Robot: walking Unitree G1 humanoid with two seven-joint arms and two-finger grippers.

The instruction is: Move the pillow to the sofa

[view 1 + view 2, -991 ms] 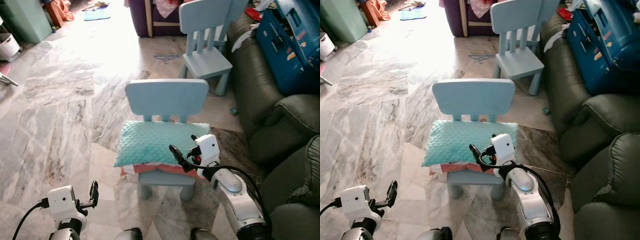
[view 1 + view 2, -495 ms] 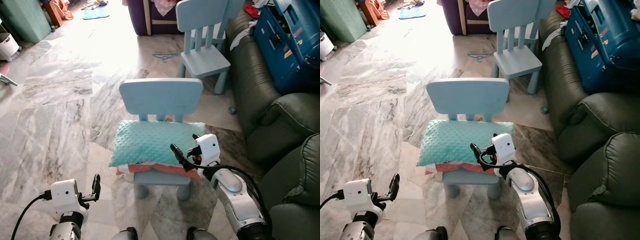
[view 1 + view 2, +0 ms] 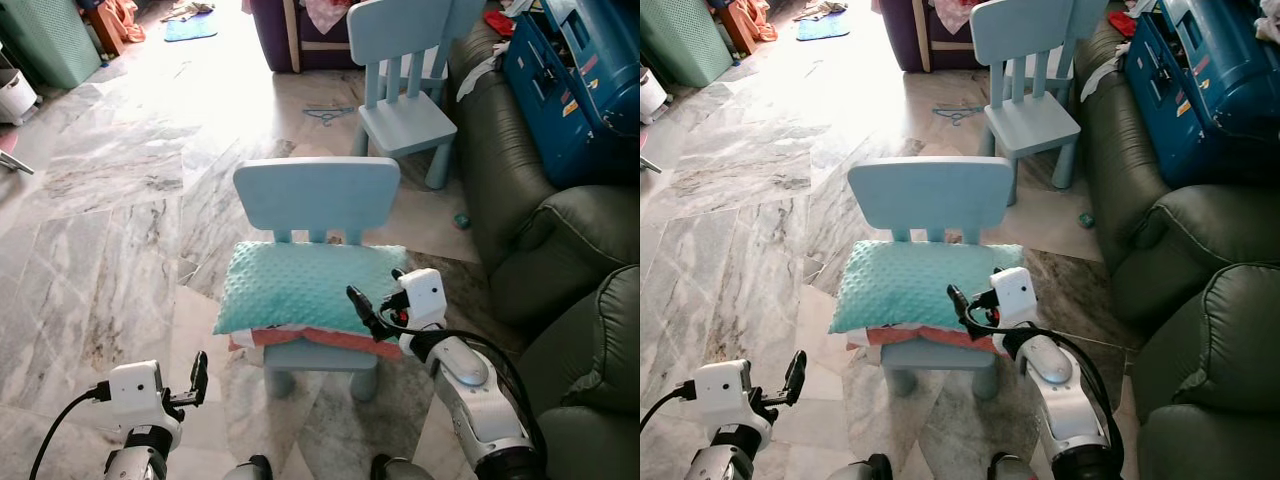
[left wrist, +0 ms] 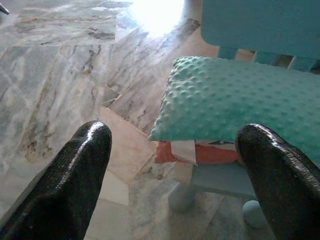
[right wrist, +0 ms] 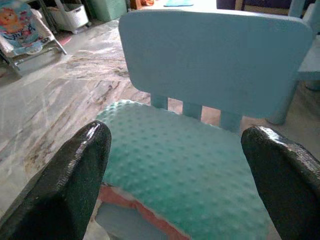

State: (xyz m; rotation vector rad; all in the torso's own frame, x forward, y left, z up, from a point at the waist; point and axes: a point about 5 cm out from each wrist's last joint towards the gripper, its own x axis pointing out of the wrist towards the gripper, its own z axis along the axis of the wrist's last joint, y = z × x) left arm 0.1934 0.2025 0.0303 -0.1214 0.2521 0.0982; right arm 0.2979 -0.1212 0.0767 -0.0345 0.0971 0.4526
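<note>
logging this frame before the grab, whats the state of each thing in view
pillow: lying flat on the near chair's seat, not gripped
near chair: upright
far chair: upright, seat bare
right gripper: open, over the pillow's right edge
left gripper: open, low, short of the chair
sofa: no pillow on it
</note>
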